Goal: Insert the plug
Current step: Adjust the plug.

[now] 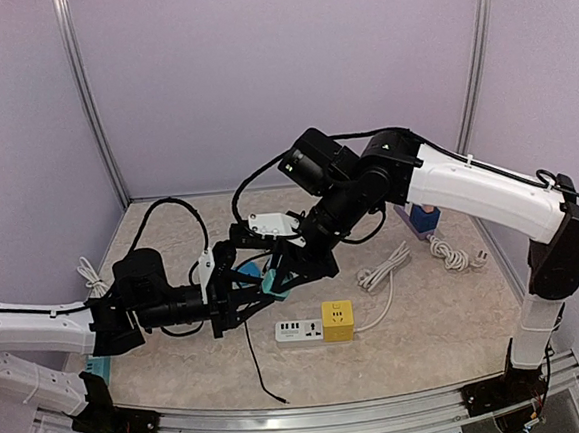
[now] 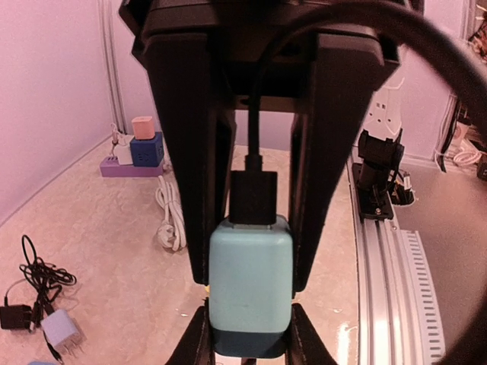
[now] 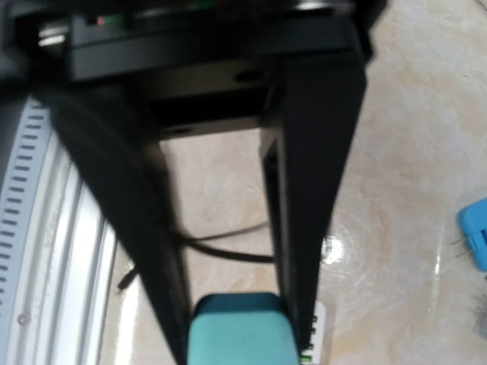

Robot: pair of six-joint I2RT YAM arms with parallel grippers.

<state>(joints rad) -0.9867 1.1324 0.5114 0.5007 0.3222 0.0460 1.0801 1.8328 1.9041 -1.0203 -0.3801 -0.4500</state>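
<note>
The plug (image 2: 249,285) is a light teal adapter with a darker teal end and a black USB cable (image 2: 254,137) in its top. It hangs above the table between both arms, and in the top view it shows as a teal block (image 1: 271,281). My left gripper (image 2: 249,280) has its fingers pressed on both sides of the plug. My right gripper (image 3: 240,342) is shut on the light teal body, its fingers (image 2: 304,338) coming down from above in the left wrist view. The white power strip (image 1: 298,330) with a yellow cube (image 1: 338,320) lies just below and to the right.
The black cable (image 1: 256,365) trails toward the front rail. A coiled white cord (image 1: 386,269) lies right of centre, and a purple strip with blue and pink adapters (image 2: 135,156) sits at the back. A black charger (image 2: 19,313) and a white adapter (image 2: 62,331) lie nearby.
</note>
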